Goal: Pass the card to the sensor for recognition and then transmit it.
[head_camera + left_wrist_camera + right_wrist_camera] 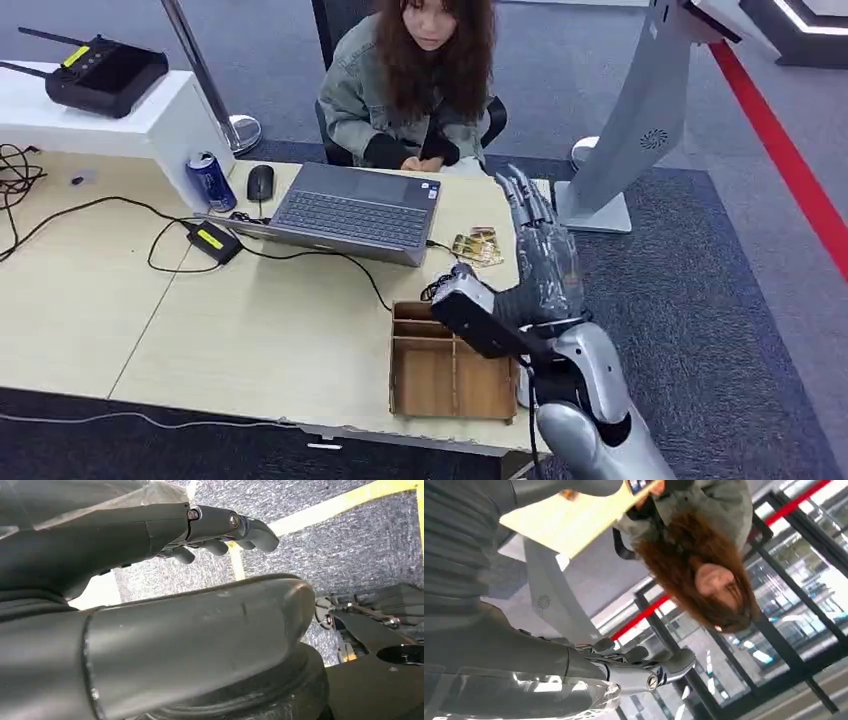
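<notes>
On the pale worktop an open laptop sits before a seated person, with a black mouse and a blue can to its left. A black adapter with trailing cables lies near the can, and a router rests on the white raised shelf. A wooden divided tray sits at the worktop's near edge, and a grey stand rises from the carpet beyond the worktop's right end.
</notes>
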Action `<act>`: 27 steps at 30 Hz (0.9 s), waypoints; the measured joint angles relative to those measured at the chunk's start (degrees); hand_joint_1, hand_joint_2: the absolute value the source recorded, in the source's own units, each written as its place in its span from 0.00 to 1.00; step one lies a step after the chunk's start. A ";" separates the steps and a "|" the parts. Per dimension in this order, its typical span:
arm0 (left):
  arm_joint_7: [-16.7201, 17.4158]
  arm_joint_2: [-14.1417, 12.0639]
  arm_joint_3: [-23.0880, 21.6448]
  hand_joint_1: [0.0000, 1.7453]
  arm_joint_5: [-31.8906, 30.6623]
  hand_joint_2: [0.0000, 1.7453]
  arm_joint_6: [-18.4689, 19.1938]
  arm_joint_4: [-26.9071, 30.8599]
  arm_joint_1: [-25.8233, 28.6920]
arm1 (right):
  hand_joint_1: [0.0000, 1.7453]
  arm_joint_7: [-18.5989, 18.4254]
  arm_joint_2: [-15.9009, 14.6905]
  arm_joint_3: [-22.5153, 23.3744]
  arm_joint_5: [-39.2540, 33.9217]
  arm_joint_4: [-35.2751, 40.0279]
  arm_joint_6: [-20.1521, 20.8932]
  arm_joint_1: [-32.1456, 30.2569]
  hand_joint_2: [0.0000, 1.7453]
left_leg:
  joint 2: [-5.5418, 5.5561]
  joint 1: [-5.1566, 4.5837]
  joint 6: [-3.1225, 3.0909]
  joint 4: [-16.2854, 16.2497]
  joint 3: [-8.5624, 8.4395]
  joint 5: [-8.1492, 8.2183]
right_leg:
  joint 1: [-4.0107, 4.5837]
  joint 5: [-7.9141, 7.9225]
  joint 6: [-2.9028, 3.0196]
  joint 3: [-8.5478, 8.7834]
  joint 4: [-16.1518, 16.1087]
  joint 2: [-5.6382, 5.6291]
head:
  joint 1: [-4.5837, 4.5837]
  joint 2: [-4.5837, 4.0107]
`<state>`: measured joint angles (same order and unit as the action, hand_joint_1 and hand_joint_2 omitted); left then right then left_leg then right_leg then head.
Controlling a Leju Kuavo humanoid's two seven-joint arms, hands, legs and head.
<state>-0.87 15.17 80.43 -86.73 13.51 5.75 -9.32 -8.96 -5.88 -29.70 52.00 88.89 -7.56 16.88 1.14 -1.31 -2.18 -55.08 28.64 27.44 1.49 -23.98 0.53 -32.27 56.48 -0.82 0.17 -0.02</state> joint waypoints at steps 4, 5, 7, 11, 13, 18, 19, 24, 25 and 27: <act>-0.13 -0.02 0.31 0.00 -0.13 0.00 0.22 0.02 -0.03 | 0.03 0.57 -0.09 -0.57 1.25 -0.48 -0.99 -1.81 1.00 | -0.01 0.00 0.01 0.00 0.00 -0.01 | 0.00 0.00 0.00 0.00 0.01 0.00 | -0.02 0.00; -0.15 -0.02 0.39 0.00 -0.15 0.00 0.22 0.00 -0.04 | 0.04 0.57 -0.09 -0.76 2.05 -0.68 -1.38 -2.09 1.00 | 0.00 0.00 0.01 0.00 0.00 -0.01 | 0.00 0.00 0.00 0.00 0.02 0.00 | 0.00 0.00; -0.20 -0.02 0.65 0.00 -0.17 0.00 0.31 0.02 -0.05 | 0.06 0.57 -0.09 -1.24 3.25 -1.16 -1.94 -2.61 1.00 | -0.01 0.00 0.01 0.00 0.00 -0.01 | 0.00 0.00 0.00 0.00 0.02 0.00 | -0.02 0.00; -0.35 -0.02 0.83 0.00 -0.24 0.00 0.37 0.00 -0.06 | 0.08 0.54 -0.07 -1.77 5.60 -2.03 -3.32 -3.40 1.00 | -0.01 0.00 0.01 0.00 0.01 0.00 | 0.00 0.00 0.00 0.00 0.02 0.01 | -0.02 0.00; -0.39 -0.02 0.90 0.00 -0.24 0.00 0.39 0.00 -0.12 | 0.17 0.54 -0.04 -1.92 5.92 -2.47 -3.52 -3.58 1.00 | -0.02 -0.01 0.00 0.00 0.01 0.00 | 0.00 0.00 0.00 0.00 0.01 0.00 | -0.02 0.00; -0.57 -0.04 1.03 0.00 -0.28 0.00 0.39 0.00 -0.13 | 0.50 0.33 0.02 -2.05 6.56 -3.78 -4.37 -3.74 1.00 | -0.01 -0.01 0.00 0.00 0.00 0.00 | -0.01 0.00 0.00 0.00 0.01 0.00 | -0.02 0.00; -0.59 -0.04 1.05 0.00 -0.28 0.00 0.39 0.00 -0.13 | 0.52 0.30 0.02 -2.05 6.64 -4.18 -4.66 -3.79 1.00 | -0.01 -0.01 0.00 0.00 0.01 0.00 | -0.01 0.00 0.00 0.00 0.01 0.00 | 0.00 0.00; -0.66 -0.09 1.16 0.00 -0.33 0.00 0.35 0.00 -0.13 | 0.61 0.55 0.07 -2.03 6.52 -6.46 -6.66 -4.46 1.00 | -0.01 -0.01 0.00 0.00 0.00 0.00 | 0.00 0.00 0.00 -0.01 0.01 0.00 | -0.02 0.00; -0.66 -0.09 1.18 0.00 -0.33 0.00 0.24 0.00 -0.13 | 0.61 0.59 0.07 -1.97 6.32 -6.93 -6.86 -4.72 1.00 | -0.01 -0.01 0.00 0.00 0.00 0.00 | 0.00 0.00 0.00 -0.01 0.01 0.00 | -0.02 0.00; -0.68 -0.11 1.18 0.00 -0.35 0.00 0.20 0.00 -0.13 | 0.58 0.72 0.07 -1.86 6.12 -7.78 -7.06 -5.19 1.00 | -0.01 -0.01 0.01 0.00 0.00 0.00 | 0.00 0.00 0.00 -0.01 0.01 0.00 | -0.02 0.00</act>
<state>-1.55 15.06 81.61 -87.08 13.70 5.75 -9.45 -8.24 -5.81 -31.56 58.12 81.11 -14.62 11.70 1.13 -1.32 -2.18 -55.08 28.64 27.43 1.48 -23.98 0.53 -32.28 56.49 -0.82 0.15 -0.02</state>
